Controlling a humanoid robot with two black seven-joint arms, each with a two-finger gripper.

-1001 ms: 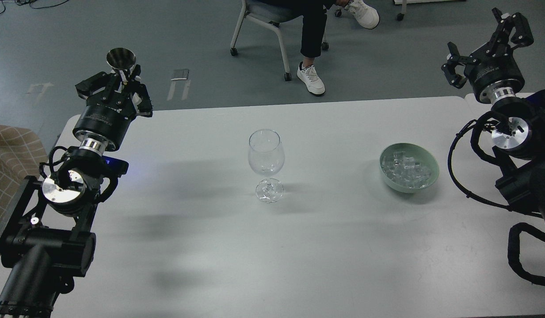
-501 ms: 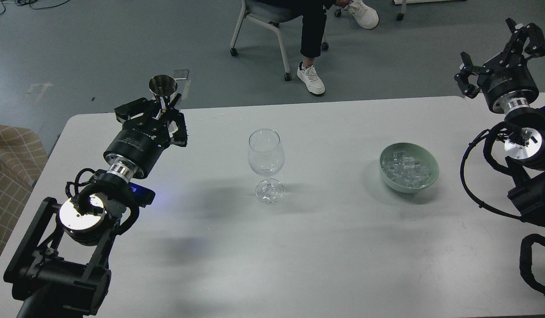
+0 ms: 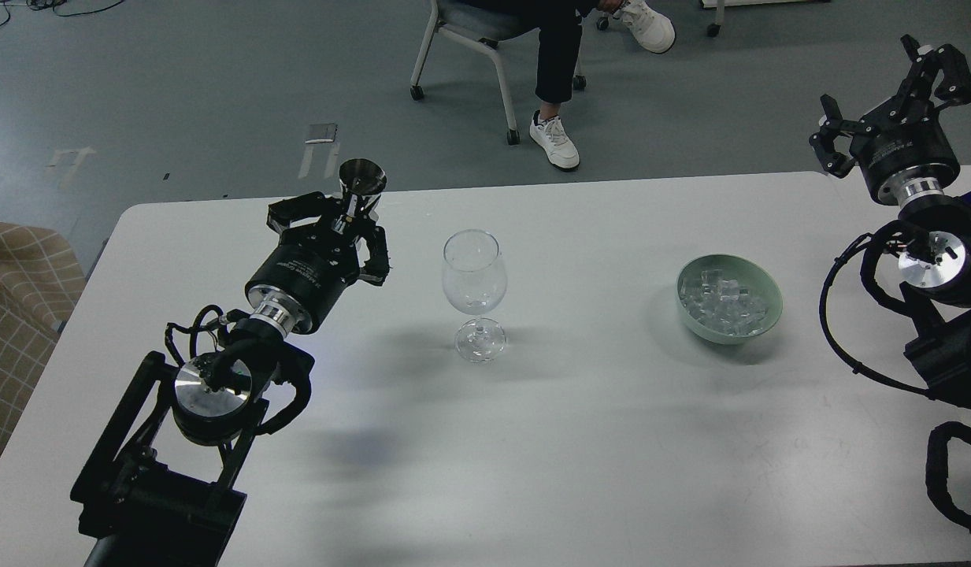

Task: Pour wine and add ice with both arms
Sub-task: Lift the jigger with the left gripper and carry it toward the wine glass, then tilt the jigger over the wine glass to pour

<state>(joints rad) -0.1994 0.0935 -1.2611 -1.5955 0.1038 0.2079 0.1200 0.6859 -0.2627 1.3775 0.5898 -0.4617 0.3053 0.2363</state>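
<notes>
Left hand [image 3: 345, 228] clenched on small metal cup [image 3: 362, 179], held upright above tabletop [image 3: 595, 441], at 9 o'clock of wine glass [image 3: 474, 293]. Right hand [image 3: 887, 102] released, fingers spread, raised near far right tabletop corner, at 1 o'clock of green bowl [image 3: 728, 298]. Ice [image 3: 723, 302] heaped in bowl, at 3 o'clock of glass. Wine not discernible in cup.

Bare white table [image 3: 595, 441] lies open between the wine glass [image 3: 474, 293] and the green bowl [image 3: 729, 299] (well apart); nothing else stands there.
</notes>
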